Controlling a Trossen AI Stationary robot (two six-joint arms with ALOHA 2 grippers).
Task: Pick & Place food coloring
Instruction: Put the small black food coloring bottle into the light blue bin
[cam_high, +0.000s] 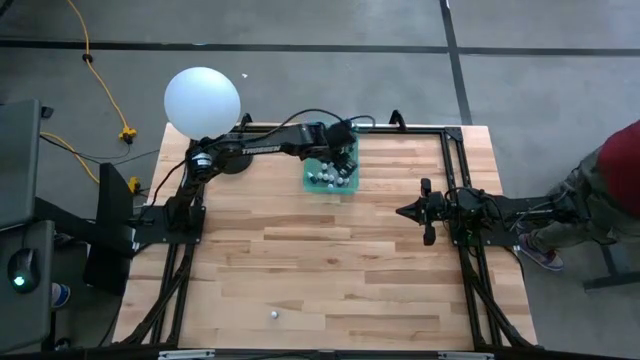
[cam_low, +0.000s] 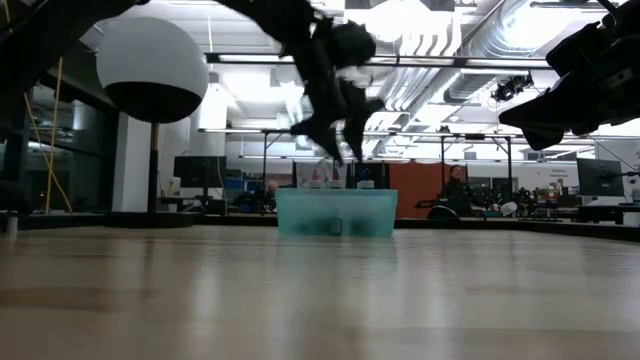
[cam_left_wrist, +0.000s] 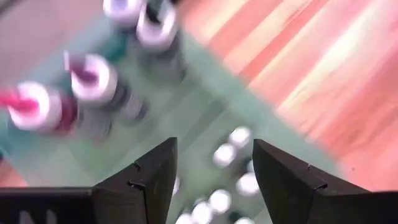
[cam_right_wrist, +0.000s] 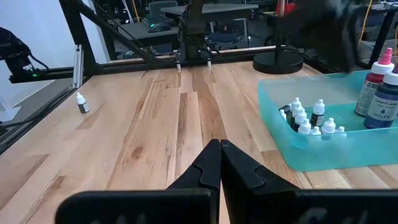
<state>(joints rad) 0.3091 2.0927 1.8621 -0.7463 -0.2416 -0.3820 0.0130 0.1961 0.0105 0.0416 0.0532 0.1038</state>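
The food coloring bottles stand in a shallow teal tray (cam_high: 312, 181) (cam_low: 337, 212) (cam_right_wrist: 323, 152) on the far middle of the table. Small white-capped bottles (cam_left_wrist: 239, 137) (cam_right_wrist: 303, 120) cluster together, and larger blue and pink-red bottles (cam_left_wrist: 93, 88) (cam_right_wrist: 380, 93) stand beside them. One stray small bottle (cam_high: 273, 314) (cam_right_wrist: 81, 102) stands alone near the table's near edge. My left gripper (cam_high: 345, 160) (cam_low: 340, 148) (cam_left_wrist: 214, 165) hovers open above the tray, pointing down, with nothing between its fingers. My right gripper (cam_high: 404, 211) (cam_right_wrist: 219, 146) waits shut above the table's right side.
A large white ball (cam_high: 202, 100) (cam_low: 152, 68) on a stand sits at the table's far left corner. A black frame (cam_high: 455, 160) runs round the table top. A person (cam_high: 610, 190) stands beyond the right edge. Bare wood (cam_high: 330, 260) lies between the tray and the stray bottle.
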